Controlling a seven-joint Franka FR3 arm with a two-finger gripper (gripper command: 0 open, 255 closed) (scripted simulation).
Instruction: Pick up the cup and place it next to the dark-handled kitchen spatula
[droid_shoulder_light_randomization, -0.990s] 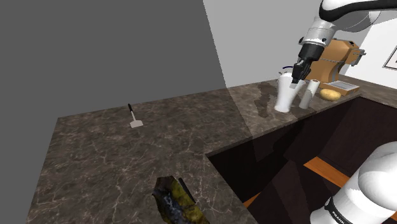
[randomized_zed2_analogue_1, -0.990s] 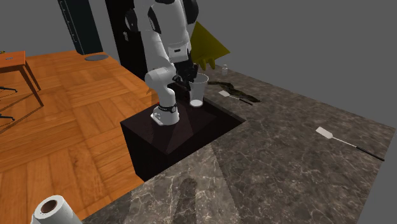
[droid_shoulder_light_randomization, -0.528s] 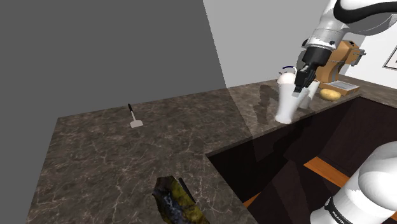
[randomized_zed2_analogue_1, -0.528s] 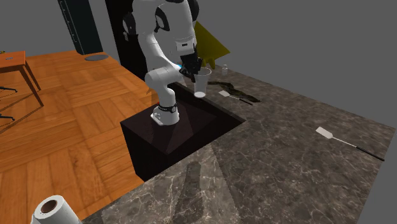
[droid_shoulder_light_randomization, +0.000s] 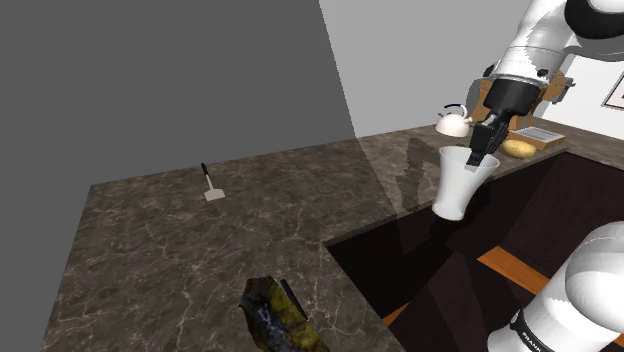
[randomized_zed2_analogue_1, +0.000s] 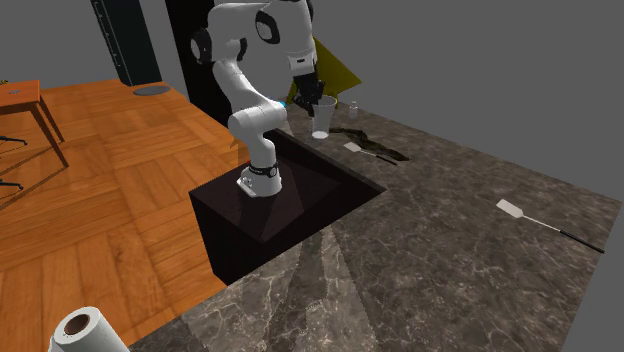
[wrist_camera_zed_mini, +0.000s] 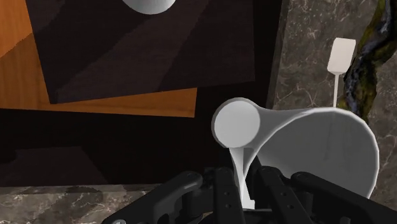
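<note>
**Below the gripper: cup hangs by its rim**

Shoulder view: the gripper (droid_shoulder_light_randomization: 482, 150) is clamped on the rim of the white cup (droid_shoulder_light_randomization: 458, 187). The cup hangs under the fingers, clear of the dark marbled counter (droid_shoulder_light_randomization: 200, 250). The rim pinch is likely because the flared body is too wide to span. The dark-handled spatula (droid_shoulder_light_randomization: 210, 185) lies flat, well away from the hand.

Second exterior view: the cup hangs just under the hand, slightly tilted.

Wrist view: one finger is inside and one outside the thin, smooth wall. The cup tapers to a round flat base.

Home kitchen. Evidence: dark marble countertop (droid_shoulder_light_randomization: 180, 260) against a grey wall (droid_shoulder_light_randomization: 150, 80), white kettle (droid_shoulder_light_randomization: 453, 123) at far right, spatula (droid_shoulder_light_randomization: 212, 187) on the counter, wooden plank floor (randomized_zed2_analogue_1: 100, 210), paper-towel roll (randomized_zed2_analogue_1: 88, 333).
</note>
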